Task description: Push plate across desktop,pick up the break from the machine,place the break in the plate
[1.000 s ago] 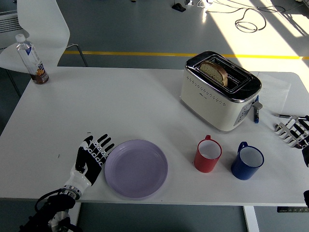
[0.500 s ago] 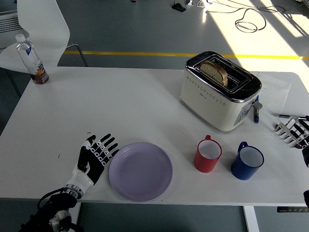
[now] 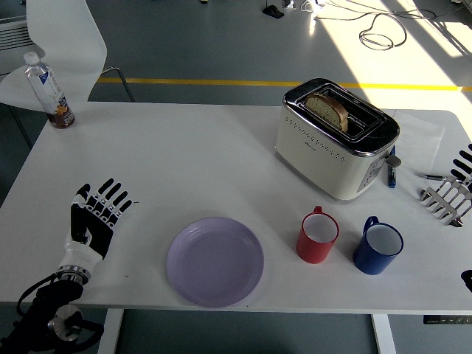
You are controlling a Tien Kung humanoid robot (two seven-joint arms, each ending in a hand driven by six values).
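A lilac plate (image 3: 214, 259) lies near the table's front edge, left of centre. The cream and chrome toaster (image 3: 335, 138) stands at the back right with a slice of bread (image 3: 327, 110) sticking up out of its slot. My left hand (image 3: 96, 214) hovers over the table well left of the plate, fingers spread, holding nothing and not touching the plate. Only the fingers of my right hand (image 3: 464, 164) show at the right edge, stretched out and empty, to the right of the toaster.
A red mug (image 3: 318, 236) and a blue mug (image 3: 377, 246) stand right of the plate, in front of the toaster. A metal rack (image 3: 444, 200) and pens (image 3: 391, 175) lie at the right edge. A bottle (image 3: 50, 92) stands far left by a white chair (image 3: 55, 44).
My left hand pushed the plate a little to the right, then drew back to the left and off it. My right hand rose from the metal rack towards the far side.
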